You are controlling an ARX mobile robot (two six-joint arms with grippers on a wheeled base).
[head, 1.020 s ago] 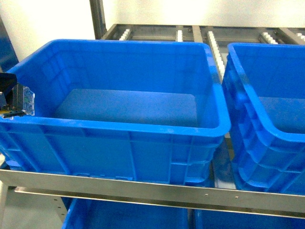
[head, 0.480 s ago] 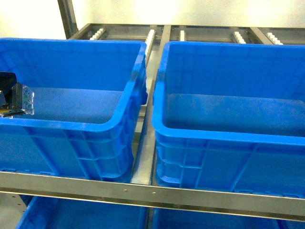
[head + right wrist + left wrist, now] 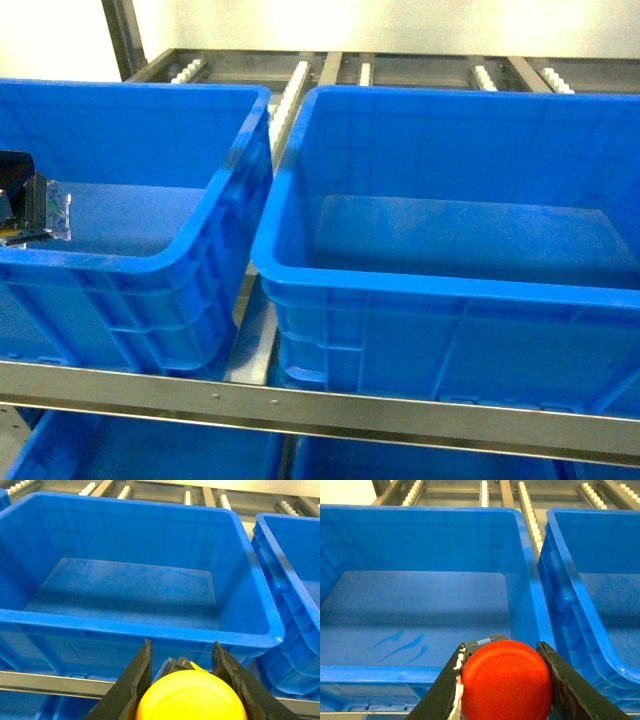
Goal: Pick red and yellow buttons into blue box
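Two flat, dark grey, tapering fingers are seen on the left hand (image 3: 502,680), with frayed white padding along one inner edge. The right hand (image 3: 182,680) is built alike, its finger edges plain.

I'm in a warehouse or factory storeroom: deep blue crates (image 3: 440,290) sit on a steel roller rack (image 3: 330,410).

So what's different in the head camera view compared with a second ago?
The view has swung right: the big blue plastic crate that filled the frame now sits at the left, and the neighbouring blue crate has slid to the centre. The left gripper stays at the left edge. Nothing was visibly taken hold of or let go in that view.
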